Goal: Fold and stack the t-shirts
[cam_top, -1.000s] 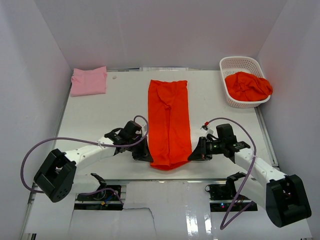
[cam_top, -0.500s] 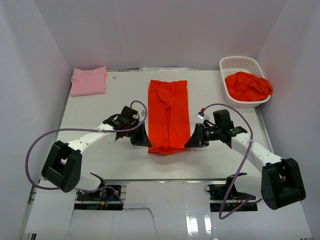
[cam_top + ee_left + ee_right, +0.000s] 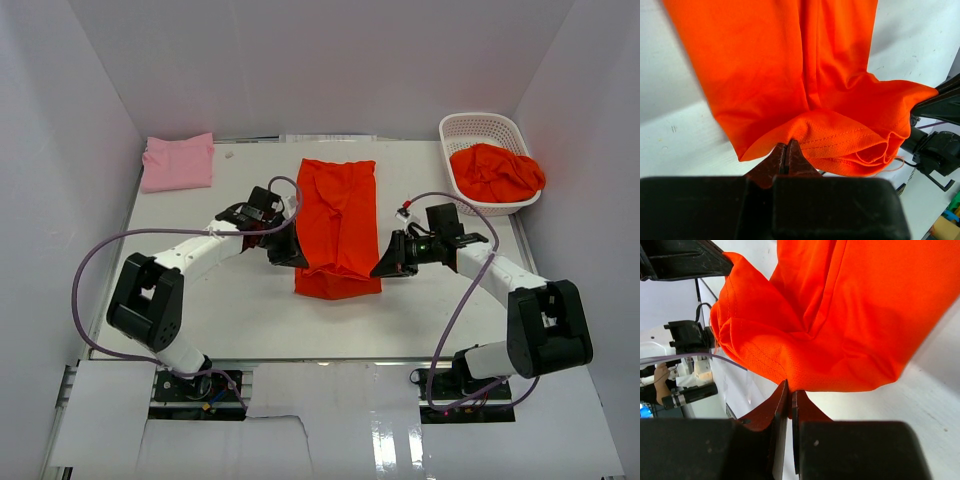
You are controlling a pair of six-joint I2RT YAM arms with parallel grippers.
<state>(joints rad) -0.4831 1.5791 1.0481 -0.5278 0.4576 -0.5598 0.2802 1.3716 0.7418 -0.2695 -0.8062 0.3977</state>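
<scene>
A bright orange-red t-shirt (image 3: 338, 220) lies as a long narrow strip down the middle of the table, its near end lifted and doubled back over itself. My left gripper (image 3: 297, 258) is shut on the hem's left corner (image 3: 795, 137). My right gripper (image 3: 380, 270) is shut on the right corner (image 3: 792, 385). Between them the raised hem (image 3: 860, 145) sags in loose layers. A folded light pink t-shirt (image 3: 178, 162) rests at the far left. More orange-red t-shirts (image 3: 495, 172) are heaped in the basket.
The white lattice basket (image 3: 480, 128) stands at the far right corner. White walls close in the table on three sides. Purple cables (image 3: 100, 265) loop off both arms. The table's near edge (image 3: 330, 362) runs just before the arm bases.
Both grippers have carried the shirt's near end away from the arm bases, towards the far side. The strip now looks shorter, with its hem held just over its near end.
</scene>
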